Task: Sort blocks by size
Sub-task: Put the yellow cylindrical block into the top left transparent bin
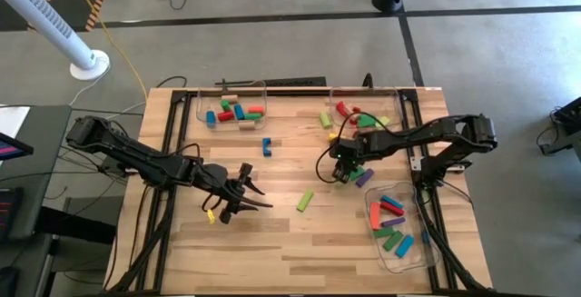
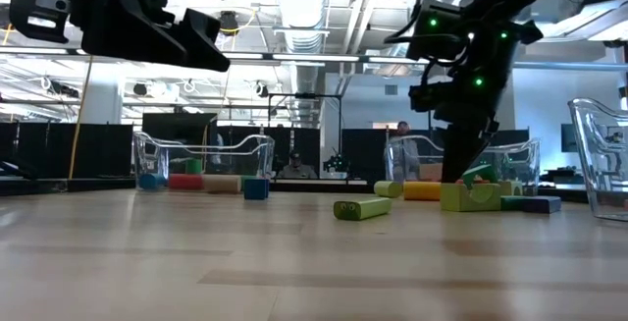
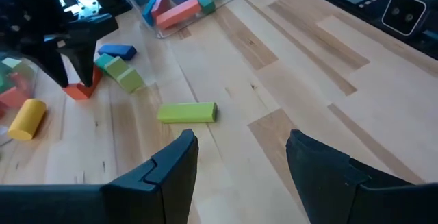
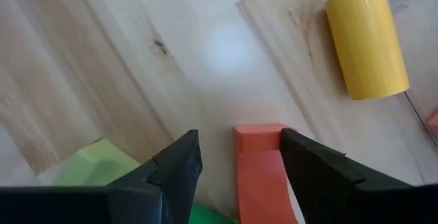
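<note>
Landmark: the lone green bar (image 1: 305, 201) lying flat on the wooden table (image 1: 272, 252), near mid-table; every place below is taken from it.
Right gripper (image 1: 342, 172): down at table level, just beyond the green bar toward the right arm's side, over a small cluster of blocks.
Right jaws: spread apart, clasping nothing. In the right wrist view an orange-red block (image 4: 263, 172) lies on the table in the gap between the two fingers, closer to one finger; contact with that finger cannot be told.
Near the right jaws: a light green block (image 4: 96, 164) sits outside the other finger; a yellow cylinder (image 4: 366, 39) lies on its side a little ahead, clear of both fingers.
Cluster: green and purple (image 1: 364, 178) pieces lie touching or just beside the right gripper's tip.
Left gripper (image 1: 243, 197): raised above the table, on the opposite side of the green bar from the right gripper, well apart from it.
Left jaws: released, fingers wide, empty. The green bar lies ahead of the gap in the left wrist view, not between the fingers.
Far tray (image 1: 201, 106): clear, at the table's far edge beyond the green bar, holding red, green, blue and tan blocks.
Near-right tray (image 1: 427, 259): clear, past the right gripper from the green bar, holding red, blue, green and purple bars.
Loose blue block (image 1: 267, 145): between the green bar and the far tray.
</note>
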`<action>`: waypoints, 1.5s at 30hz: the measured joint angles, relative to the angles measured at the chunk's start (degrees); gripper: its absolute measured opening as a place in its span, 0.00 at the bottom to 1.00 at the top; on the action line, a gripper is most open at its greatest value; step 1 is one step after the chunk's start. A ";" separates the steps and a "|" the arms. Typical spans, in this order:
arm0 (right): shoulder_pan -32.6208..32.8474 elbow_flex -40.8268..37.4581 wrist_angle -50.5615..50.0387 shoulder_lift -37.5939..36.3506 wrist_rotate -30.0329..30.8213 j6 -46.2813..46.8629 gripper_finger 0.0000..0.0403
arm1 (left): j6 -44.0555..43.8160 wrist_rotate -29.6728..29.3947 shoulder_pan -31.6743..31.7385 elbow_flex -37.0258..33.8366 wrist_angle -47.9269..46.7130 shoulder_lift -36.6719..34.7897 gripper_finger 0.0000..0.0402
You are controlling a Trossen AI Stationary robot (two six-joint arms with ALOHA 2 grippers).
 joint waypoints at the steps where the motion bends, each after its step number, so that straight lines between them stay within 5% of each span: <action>1: 0.22 -0.01 0.08 0.00 0.00 0.00 0.59 | -0.29 0.01 0.00 0.00 0.00 0.00 0.53; 31: 6.34 5.20 -12.04 -4.24 -0.11 -4.91 0.59 | -0.66 0.01 0.02 0.04 -2.35 0.00 0.53; 45: 16.03 5.20 5.38 -4.26 -0.41 -15.58 0.59 | -0.64 -0.30 0.02 0.04 -1.97 0.00 0.53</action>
